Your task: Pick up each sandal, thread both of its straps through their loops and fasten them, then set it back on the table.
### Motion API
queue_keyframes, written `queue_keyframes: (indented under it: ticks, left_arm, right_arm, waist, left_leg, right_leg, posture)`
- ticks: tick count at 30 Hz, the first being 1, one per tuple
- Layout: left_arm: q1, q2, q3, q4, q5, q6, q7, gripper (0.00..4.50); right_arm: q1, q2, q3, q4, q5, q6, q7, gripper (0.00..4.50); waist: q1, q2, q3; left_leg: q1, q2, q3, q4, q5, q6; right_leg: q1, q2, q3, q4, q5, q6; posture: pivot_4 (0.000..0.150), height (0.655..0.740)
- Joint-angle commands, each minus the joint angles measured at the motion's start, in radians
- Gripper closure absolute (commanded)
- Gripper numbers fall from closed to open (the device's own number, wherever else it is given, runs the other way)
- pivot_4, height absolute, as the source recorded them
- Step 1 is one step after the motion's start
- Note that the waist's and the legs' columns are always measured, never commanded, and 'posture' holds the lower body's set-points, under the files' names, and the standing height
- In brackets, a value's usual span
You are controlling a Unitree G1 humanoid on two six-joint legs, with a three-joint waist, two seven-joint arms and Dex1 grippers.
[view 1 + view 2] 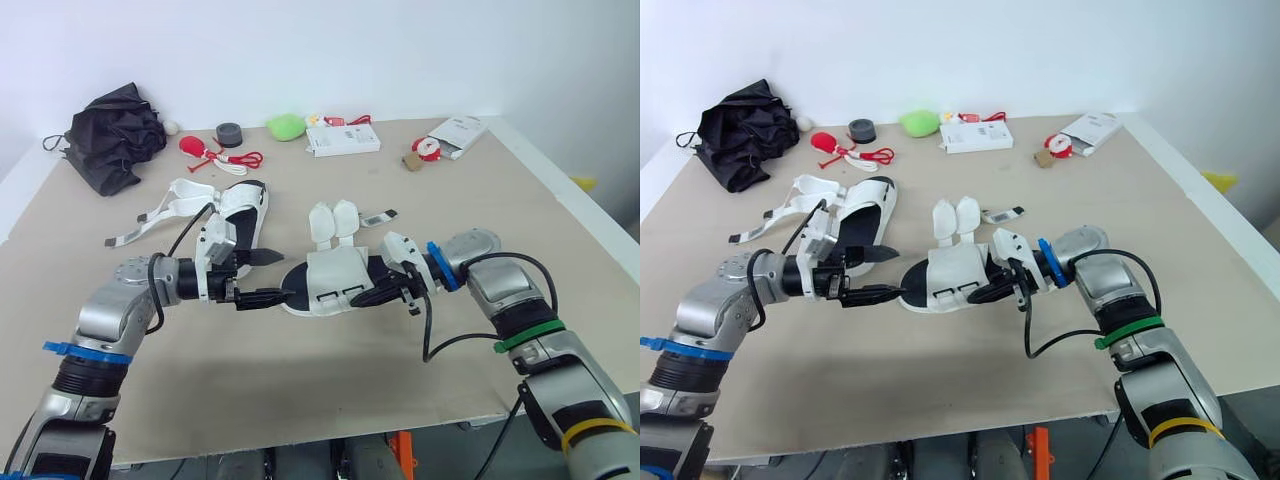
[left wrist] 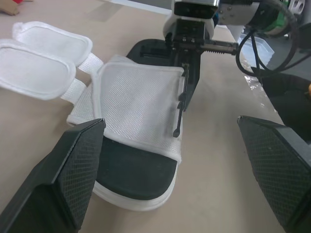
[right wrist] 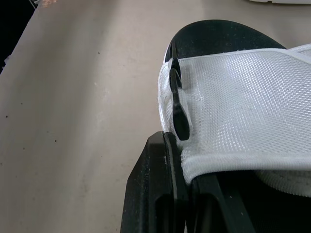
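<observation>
The centre sandal (image 1: pixel 330 280) lies flat on the desk (image 1: pixel 300 400), its white mesh upper facing up over the black footbed. Its 2 strap flaps (image 1: pixel 335 222) are unfastened and splay out toward 12 o'clock. The right claw (image 1: pixel 372 294) comes in from 3 o'clock and is clamped on the edge of the mesh upper, beside the black loops. The left claw (image 1: pixel 265 278) sits at the sandal's 9 o'clock end with its 2 fingers spread wide, gripping nothing. I cannot tell whether the lower finger touches the sole.

The far sandal (image 1: pixel 240 215) lies at 10 o'clock from the centre one, apart from it. Its straps (image 1: pixel 165 210) are loose and trail toward 9 o'clock. Along the desk's far edge lie a black folded umbrella (image 1: pixel 115 135) at 10 o'clock, a roll of tape (image 1: pixel 229 134) at 11 o'clock and a white box (image 1: pixel 343 140) at 12 o'clock.
</observation>
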Motion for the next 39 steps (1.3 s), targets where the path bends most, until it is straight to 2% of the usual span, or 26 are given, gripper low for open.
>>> queue_keyframes:
  ticks: [1,11,18,19,21,23,24,25,27,30,31,39]
  left_arm:
    - [-0.035,-0.015,-0.009,0.011,0.009,-0.025,-0.022,0.00]
    - [-0.044,-0.010,-0.012,0.040,0.040,-0.042,-0.051,0.00]
    - [-0.072,-0.006,-0.044,0.109,0.097,-0.108,-0.098,0.00]
    - [-0.088,-0.007,-0.049,0.144,0.111,-0.127,-0.110,0.41]
    - [-0.109,-0.009,-0.051,0.189,0.124,-0.147,-0.127,0.75]
    - [-0.134,-0.019,-0.054,0.238,0.148,-0.191,-0.137,1.72]
    - [-0.147,-0.023,-0.062,0.263,0.161,-0.207,-0.149,1.84]
    - [-0.164,-0.030,-0.077,0.297,0.187,-0.239,-0.157,2.41]
    - [-0.185,-0.041,-0.103,0.346,0.225,-0.281,-0.173,2.93]
    - [-0.204,-0.061,-0.130,0.400,0.270,-0.329,-0.176,4.30]
    - [-0.208,-0.068,-0.136,0.412,0.282,-0.341,-0.172,4.44]
    - [-0.191,-0.127,-0.173,0.413,0.383,-0.372,-0.073,4.44]
  right_arm:
    - [0.003,0.022,0.026,0.040,-0.052,-0.009,0.014,4.47]
    - [0.029,0.041,0.008,-0.049,-0.012,0.084,0.041,4.47]
    - [0.028,0.048,0.012,-0.008,-0.039,0.053,0.027,4.47]
    - [0.028,0.050,0.012,-0.006,-0.039,0.052,0.024,4.50]
    - [0.027,0.053,0.011,-0.004,-0.038,0.051,0.021,4.50]
    - [0.026,0.056,0.011,-0.001,-0.039,0.048,0.019,4.50]
    - [0.026,0.058,0.010,-0.001,-0.038,0.048,0.017,4.50]
    - [0.027,0.060,0.010,-0.002,-0.038,0.047,0.016,4.50]
    - [0.028,0.062,0.008,-0.006,-0.036,0.048,0.014,4.50]
    - [0.032,0.066,0.002,-0.011,-0.030,0.052,0.008,4.50]
    - [0.033,0.068,0.001,-0.013,-0.029,0.053,0.007,4.50]
    - [0.031,0.077,-0.009,-0.010,-0.027,0.058,-0.007,4.50]
  waist:
    - [0.000,-0.001,0.000]
    - [-0.009,-0.001,-0.001]
    - [-0.008,-0.001,-0.001]
    - [-0.007,-0.001,-0.001]
    - [-0.008,-0.001,-0.001]
    - [-0.008,-0.001,-0.001]
    - [-0.008,-0.001,-0.001]
    - [-0.008,-0.001,-0.001]
    - [-0.008,-0.001,-0.001]
    - [-0.009,-0.001,-0.001]
    - [-0.009,-0.001,-0.001]
    - [-0.009,-0.001,-0.001]
  left_leg:
    - [0.000,0.000,0.000,0.000,0.000,0.000]
    - [0.001,0.007,0.000,-0.001,0.000,-0.002]
    - [0.001,0.008,0.000,-0.002,-0.002,-0.004]
    - [0.001,0.008,0.000,-0.001,-0.002,-0.004]
    - [0.001,0.008,0.000,-0.001,-0.001,-0.004]
    - [0.002,0.009,0.001,-0.001,-0.001,-0.004]
    - [0.002,0.009,0.001,-0.001,-0.001,-0.004]
    - [0.002,0.009,0.001,-0.001,-0.001,-0.004]
    - [0.002,0.009,0.001,-0.001,-0.001,-0.004]
    - [0.002,0.009,0.001,-0.001,-0.001,-0.004]
    - [0.002,0.010,0.001,-0.001,-0.001,-0.004]
    - [0.003,0.011,0.001,-0.001,-0.001,-0.004]
  right_leg:
    - [0.000,0.000,0.000,0.000,0.000,0.000]
    - [-0.001,0.006,0.000,0.000,0.000,-0.003]
    - [-0.001,0.008,-0.001,0.001,0.000,-0.003]
    - [-0.001,0.008,-0.001,0.001,0.000,-0.003]
    - [-0.001,0.008,-0.001,0.001,-0.001,-0.004]
    - [-0.001,0.009,0.000,0.001,-0.001,-0.005]
    - [-0.001,0.009,0.000,0.001,-0.001,-0.005]
    - [-0.001,0.009,0.000,0.001,-0.001,-0.004]
    - [-0.001,0.009,0.000,0.001,0.000,-0.004]
    - [-0.001,0.010,0.000,0.001,0.000,-0.004]
    - [-0.001,0.010,0.000,0.001,0.000,-0.004]
    - [-0.001,0.013,0.001,0.003,0.000,-0.005]
  posture:
    - [0.150,0.7400]
    - [0.150,0.7400]
    - [0.150,0.7400]
    - [0.150,0.7400]
    - [0.150,0.7400]
    - [0.150,0.7400]
    - [0.150,0.7400]
    - [0.150,0.7400]
    - [0.150,0.7400]
    - [0.150,0.7400]
    - [0.150,0.7400]
    - [0.150,0.7400]
